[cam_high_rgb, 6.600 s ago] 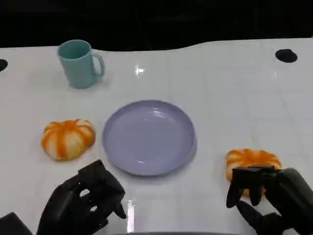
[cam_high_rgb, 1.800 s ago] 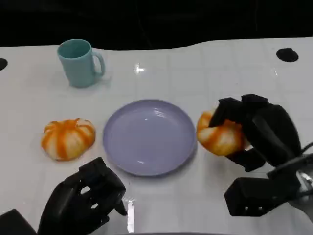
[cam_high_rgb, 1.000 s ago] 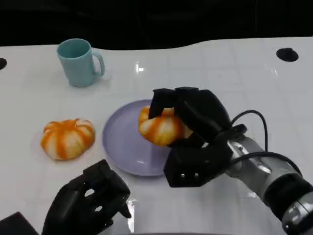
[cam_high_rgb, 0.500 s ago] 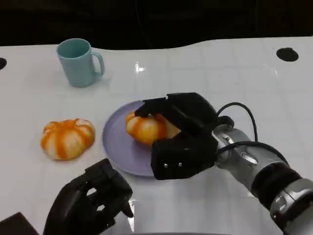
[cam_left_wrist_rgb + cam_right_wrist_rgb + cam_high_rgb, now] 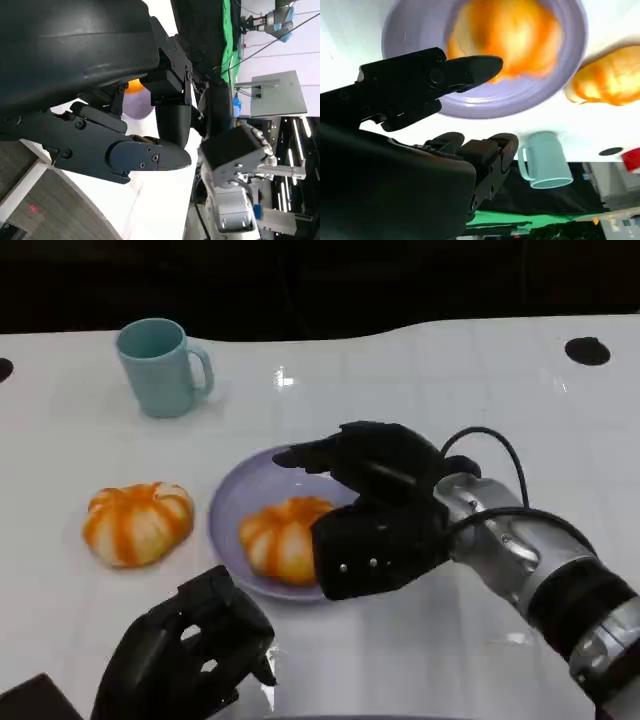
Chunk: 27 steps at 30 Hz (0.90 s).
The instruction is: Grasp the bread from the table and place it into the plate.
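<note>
Plate: bread beneath right hand

The table was glossy white with a faint tile-like grid, catching a bright glare spot near the far edge, plus a black round spot. Behind it was just dark. Green cloth and grey wood-look floor off to the side.
</note>
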Each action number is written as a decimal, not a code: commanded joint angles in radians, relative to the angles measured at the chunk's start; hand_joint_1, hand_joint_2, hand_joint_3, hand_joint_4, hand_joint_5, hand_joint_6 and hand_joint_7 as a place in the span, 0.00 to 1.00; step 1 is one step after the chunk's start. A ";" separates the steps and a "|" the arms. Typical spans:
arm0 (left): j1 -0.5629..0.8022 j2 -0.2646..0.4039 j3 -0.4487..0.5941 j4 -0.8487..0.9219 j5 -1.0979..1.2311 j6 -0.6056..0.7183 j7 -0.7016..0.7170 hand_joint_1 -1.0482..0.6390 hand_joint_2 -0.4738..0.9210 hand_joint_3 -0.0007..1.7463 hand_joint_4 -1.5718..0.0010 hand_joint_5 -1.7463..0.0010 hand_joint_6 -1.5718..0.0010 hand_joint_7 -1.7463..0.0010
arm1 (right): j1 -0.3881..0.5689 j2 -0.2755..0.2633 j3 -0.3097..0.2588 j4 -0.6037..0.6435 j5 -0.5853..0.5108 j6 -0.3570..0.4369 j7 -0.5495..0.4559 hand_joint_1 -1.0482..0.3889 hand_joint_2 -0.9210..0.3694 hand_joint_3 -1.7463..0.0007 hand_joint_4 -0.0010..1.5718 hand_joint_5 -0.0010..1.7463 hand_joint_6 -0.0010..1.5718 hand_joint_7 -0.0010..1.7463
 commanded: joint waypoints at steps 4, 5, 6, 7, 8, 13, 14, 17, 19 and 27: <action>0.007 0.013 0.004 -0.010 0.005 0.001 0.004 0.29 1.00 0.20 0.61 0.00 0.64 0.13 | 0.061 -0.068 -0.038 -0.146 0.065 0.019 0.101 0.35 0.00 0.91 0.14 0.22 0.25 0.00; 0.007 0.013 0.004 -0.010 0.003 0.001 0.002 0.29 1.00 0.20 0.61 0.00 0.64 0.13 | 0.074 -0.079 -0.044 -0.173 0.072 0.018 0.108 0.36 0.00 0.91 0.14 0.22 0.25 0.01; 0.007 0.013 0.004 -0.009 0.002 0.000 0.001 0.29 1.00 0.20 0.61 0.00 0.64 0.13 | 0.094 -0.095 -0.052 -0.210 0.080 0.011 0.114 0.36 0.00 0.91 0.14 0.22 0.26 0.01; 0.006 0.013 0.004 -0.009 0.001 0.000 0.000 0.30 1.00 0.20 0.61 0.00 0.64 0.12 | 0.113 -0.110 -0.058 -0.243 0.085 0.005 0.118 0.36 0.00 0.91 0.15 0.22 0.26 0.01; 0.006 0.013 0.004 -0.008 0.000 0.000 -0.001 0.30 1.00 0.20 0.61 0.00 0.64 0.12 | 0.132 -0.125 -0.064 -0.278 0.090 0.004 0.126 0.36 0.00 0.91 0.15 0.23 0.26 0.01; 0.000 0.015 0.005 -0.002 0.003 -0.004 -0.001 0.30 1.00 0.21 0.61 0.00 0.65 0.12 | 0.230 -0.183 -0.104 -0.415 0.134 -0.031 0.142 0.38 0.00 0.92 0.20 0.25 0.29 0.02; -0.001 0.015 0.005 -0.001 0.004 -0.005 0.000 0.29 1.00 0.20 0.61 0.00 0.65 0.12 | 0.254 -0.194 -0.113 -0.439 0.142 -0.045 0.137 0.39 0.00 0.93 0.21 0.25 0.30 0.02; -0.001 0.015 0.005 -0.003 0.008 -0.003 0.004 0.29 1.00 0.20 0.61 0.00 0.65 0.12 | 0.325 -0.230 -0.139 -0.510 0.159 -0.087 0.125 0.41 0.00 0.94 0.24 0.27 0.33 0.03; -0.002 0.016 0.005 -0.003 0.009 -0.003 0.005 0.30 1.00 0.20 0.61 0.00 0.65 0.11 | 0.379 -0.257 -0.157 -0.563 0.160 -0.114 0.111 0.42 0.00 0.94 0.27 0.27 0.36 0.04; -0.007 0.018 0.008 0.000 -0.003 0.004 -0.002 0.30 1.00 0.21 0.61 0.00 0.66 0.11 | 0.539 -0.292 -0.237 -0.645 0.194 -0.250 0.016 0.56 0.02 0.97 0.52 0.52 0.57 0.10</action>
